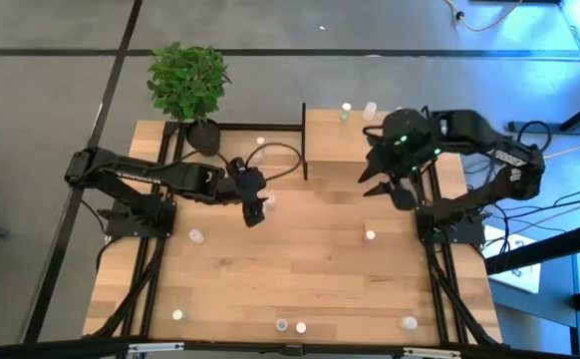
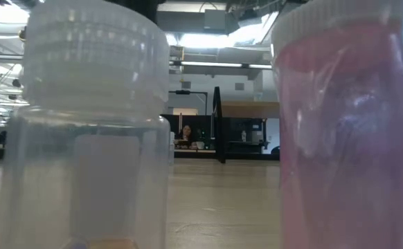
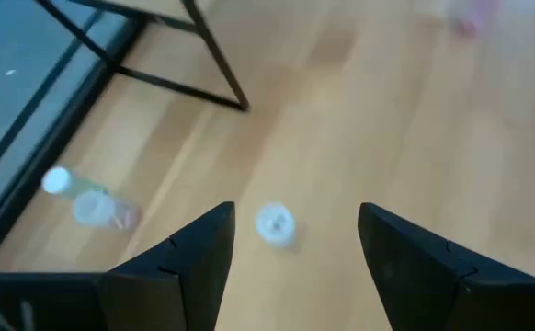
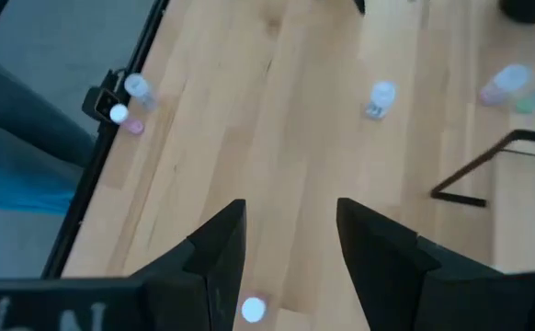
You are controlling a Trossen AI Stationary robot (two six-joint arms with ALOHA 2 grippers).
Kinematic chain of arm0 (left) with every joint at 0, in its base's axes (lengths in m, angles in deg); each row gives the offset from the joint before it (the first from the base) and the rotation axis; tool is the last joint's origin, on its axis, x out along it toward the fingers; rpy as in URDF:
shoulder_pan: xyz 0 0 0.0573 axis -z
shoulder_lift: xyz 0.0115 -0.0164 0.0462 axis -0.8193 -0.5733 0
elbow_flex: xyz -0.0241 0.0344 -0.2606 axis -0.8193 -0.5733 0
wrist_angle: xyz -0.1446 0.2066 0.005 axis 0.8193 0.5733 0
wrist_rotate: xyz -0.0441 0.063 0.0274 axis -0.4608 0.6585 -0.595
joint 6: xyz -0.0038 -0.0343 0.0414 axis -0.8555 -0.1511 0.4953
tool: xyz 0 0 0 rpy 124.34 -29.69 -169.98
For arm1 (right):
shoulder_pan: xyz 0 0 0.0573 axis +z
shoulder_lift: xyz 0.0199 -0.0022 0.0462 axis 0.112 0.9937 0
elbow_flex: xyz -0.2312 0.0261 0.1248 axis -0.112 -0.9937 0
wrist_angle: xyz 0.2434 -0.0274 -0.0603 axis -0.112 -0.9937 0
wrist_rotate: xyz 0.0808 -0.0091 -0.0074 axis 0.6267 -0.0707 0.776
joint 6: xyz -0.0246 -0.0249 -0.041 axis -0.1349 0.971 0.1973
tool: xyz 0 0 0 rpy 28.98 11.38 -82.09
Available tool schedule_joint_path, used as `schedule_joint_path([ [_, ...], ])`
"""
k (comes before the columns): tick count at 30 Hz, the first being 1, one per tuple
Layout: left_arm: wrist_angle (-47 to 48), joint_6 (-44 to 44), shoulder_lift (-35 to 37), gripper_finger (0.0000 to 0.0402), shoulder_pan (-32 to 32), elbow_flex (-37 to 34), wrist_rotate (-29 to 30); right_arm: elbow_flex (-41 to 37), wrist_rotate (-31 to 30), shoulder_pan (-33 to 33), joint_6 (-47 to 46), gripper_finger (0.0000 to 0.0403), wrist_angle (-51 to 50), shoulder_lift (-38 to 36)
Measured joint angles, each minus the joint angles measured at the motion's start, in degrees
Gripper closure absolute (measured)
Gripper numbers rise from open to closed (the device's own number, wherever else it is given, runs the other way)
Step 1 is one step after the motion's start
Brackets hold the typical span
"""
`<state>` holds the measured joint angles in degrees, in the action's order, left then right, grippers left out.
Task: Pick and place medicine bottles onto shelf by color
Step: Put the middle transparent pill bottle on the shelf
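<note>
- The left gripper (image 3: 290, 267) has its fingers (image 3: 189, 267) apart with nothing between them, hovering over the middle of the table (image 1: 310, 269).
- A white-capped bottle (image 3: 274, 223) stands upright on the table just ahead of that gap, cap up, its long axis vertical; the left arm is the nearer one.
- I judge a straight descent would bracket it.
- The right gripper (image 4: 290, 267), fingers (image 4: 217, 257) also parted and empty, hangs beside the shelf (image 1: 335, 140); another white-capped bottle (image 4: 253, 310) stands between its fingertips, lower down.
- Three bottles (image 1: 358, 110) already stand on the shelf.
</note>
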<state>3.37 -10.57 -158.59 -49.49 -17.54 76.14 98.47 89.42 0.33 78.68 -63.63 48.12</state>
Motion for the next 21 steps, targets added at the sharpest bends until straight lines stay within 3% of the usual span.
schedule_joint_path([
  [7,2.87,6.20,0.00,0.0176,1.60,0.00,-2.14,-10.09,-0.02,2.28,0.19,0.0228,9.22,0.17],
  [15,3.07,10.79,0.00,0.0176,-2.36,0.00,-11.93,-18.54,-0.13,2.35,0.22,0.0228,21.15,0.17],
  [21,2.41,14.16,-1.27,0.0176,-4.68,0.02,-12.80,-22.21,-0.17,2.33,0.13,0.0228,25.80,0.17],
])
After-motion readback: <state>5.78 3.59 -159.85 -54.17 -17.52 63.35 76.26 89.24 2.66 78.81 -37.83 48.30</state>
